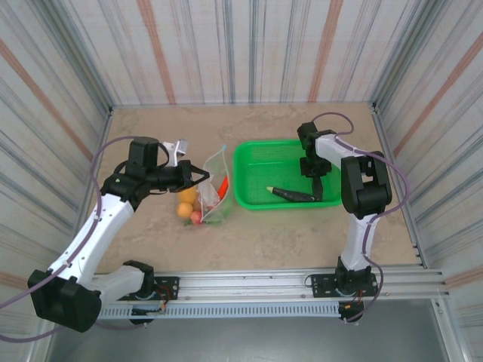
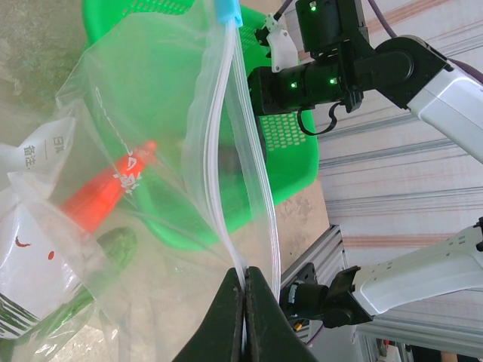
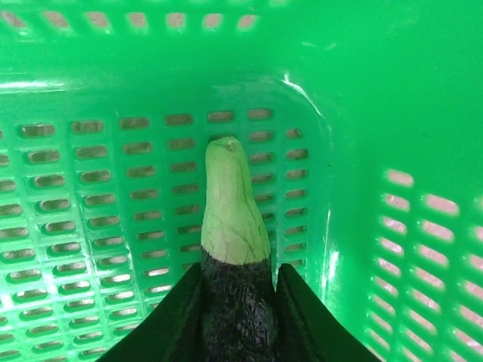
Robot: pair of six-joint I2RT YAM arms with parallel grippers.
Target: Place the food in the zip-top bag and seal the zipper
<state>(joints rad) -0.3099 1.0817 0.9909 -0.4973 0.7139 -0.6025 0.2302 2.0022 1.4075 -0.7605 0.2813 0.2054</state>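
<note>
Status: roughly mid-task. Left gripper (image 2: 245, 292) has its jaws clamped shut on the mouth edge of the clear floppy zip-top plastic bag (image 1: 213, 181), holding it up off the beige tabletop (image 1: 302, 241), just left of the green perforated plastic basket (image 1: 268, 162). Narrow pale zipper strip (image 2: 225, 151) is split with the two tracks apart, so the mouth is open, not sealed; blue slider (image 2: 226, 10) sits at the far end. Inside the bag: red toy chili (image 2: 106, 192), green toy cucumber (image 2: 115, 247), plus a white printed card (image 2: 38, 249). Small round orange toy fruit (image 1: 185, 212) and red toy apple (image 1: 196, 217) sit at the bag's lower left edge, can't tell if inside or just beside it. Right gripper (image 3: 240, 271) is down in the basket, jaws closed against both sides of the dark toy eggplant with pale green stem end (image 3: 229, 204), which lies on the basket floor; looks like a grip, not lifted yet. Left to do by my read: eggplant over into the bag, any strays beside it, then run the zipper shut
</note>
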